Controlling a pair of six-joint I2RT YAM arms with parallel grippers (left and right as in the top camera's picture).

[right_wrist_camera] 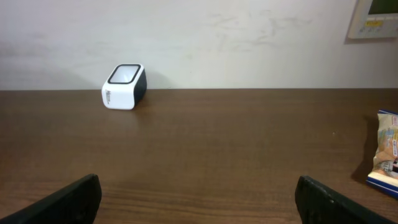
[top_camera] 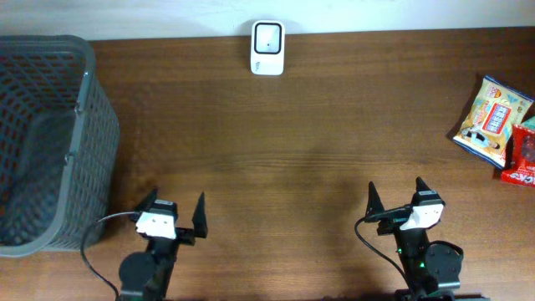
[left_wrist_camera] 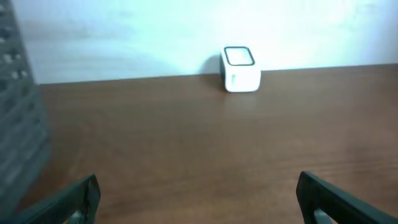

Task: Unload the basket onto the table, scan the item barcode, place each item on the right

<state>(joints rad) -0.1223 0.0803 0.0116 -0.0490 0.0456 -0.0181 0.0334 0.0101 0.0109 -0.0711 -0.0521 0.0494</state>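
Observation:
A white barcode scanner (top_camera: pixel 267 48) with a dark window stands at the table's far edge, centre; it also shows as the scanner (left_wrist_camera: pixel 239 68) in the left wrist view and the scanner (right_wrist_camera: pixel 124 86) in the right wrist view. A yellow snack packet (top_camera: pixel 493 118) lies at the far right, with a red packet (top_camera: pixel 522 155) beside it; the yellow packet's edge (right_wrist_camera: pixel 385 155) shows at right. My left gripper (top_camera: pixel 175 215) and right gripper (top_camera: pixel 395 198) are above the table near the front edge, both open and empty, far from the items.
A grey mesh basket (top_camera: pixel 46 138) stands at the left side of the brown table (top_camera: pixel 292 150); its wall (left_wrist_camera: pixel 15 124) fills the left of the left wrist view. A white wall runs behind the table.

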